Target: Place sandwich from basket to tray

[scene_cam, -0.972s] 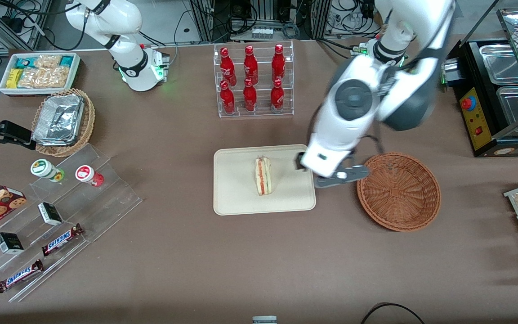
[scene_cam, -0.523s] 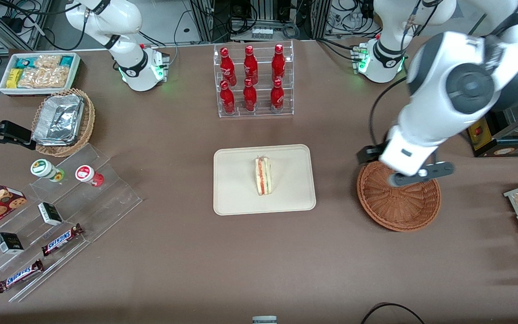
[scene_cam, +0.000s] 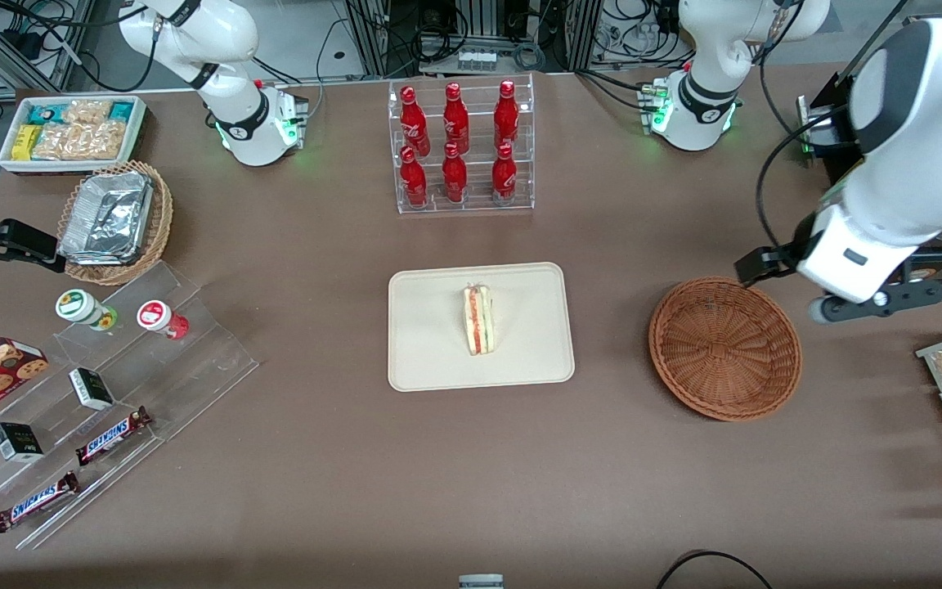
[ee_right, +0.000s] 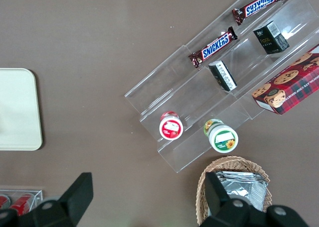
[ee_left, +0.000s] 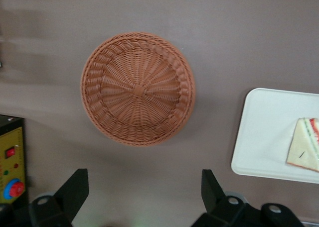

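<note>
a: front view, where is the sandwich (scene_cam: 478,319)?
b: lying on the tray (scene_cam: 426,360), near its middle. the basket (scene_cam: 724,348) stands apart, toward the working arm's end.
a: and the gripper (scene_cam: 835,296)?
b: raised, just beside the basket's rim; fingers partly hidden here.
a: left wrist view?
b: gripper (ee_left: 144,191) spread wide, holding nothing, above the table near the basket (ee_left: 138,87); sandwich (ee_left: 305,151) on the tray (ee_left: 259,137).
</note>
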Robot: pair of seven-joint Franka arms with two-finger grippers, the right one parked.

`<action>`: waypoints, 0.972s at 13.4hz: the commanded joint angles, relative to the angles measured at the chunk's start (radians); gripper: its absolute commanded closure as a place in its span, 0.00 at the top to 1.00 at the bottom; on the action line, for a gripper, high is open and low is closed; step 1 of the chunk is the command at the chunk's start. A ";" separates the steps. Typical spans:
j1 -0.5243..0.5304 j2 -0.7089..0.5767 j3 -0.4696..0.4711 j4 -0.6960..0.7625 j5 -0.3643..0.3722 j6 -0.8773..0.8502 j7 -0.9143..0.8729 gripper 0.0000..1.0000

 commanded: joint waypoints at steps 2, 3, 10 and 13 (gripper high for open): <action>0.059 -0.107 -0.013 -0.109 0.015 0.003 0.095 1.00; 0.073 -0.127 -0.011 -0.129 0.015 0.006 0.128 1.00; 0.108 -0.204 -0.013 -0.214 0.073 0.054 0.221 1.00; 0.108 -0.126 -0.014 -0.097 0.081 0.035 0.221 1.00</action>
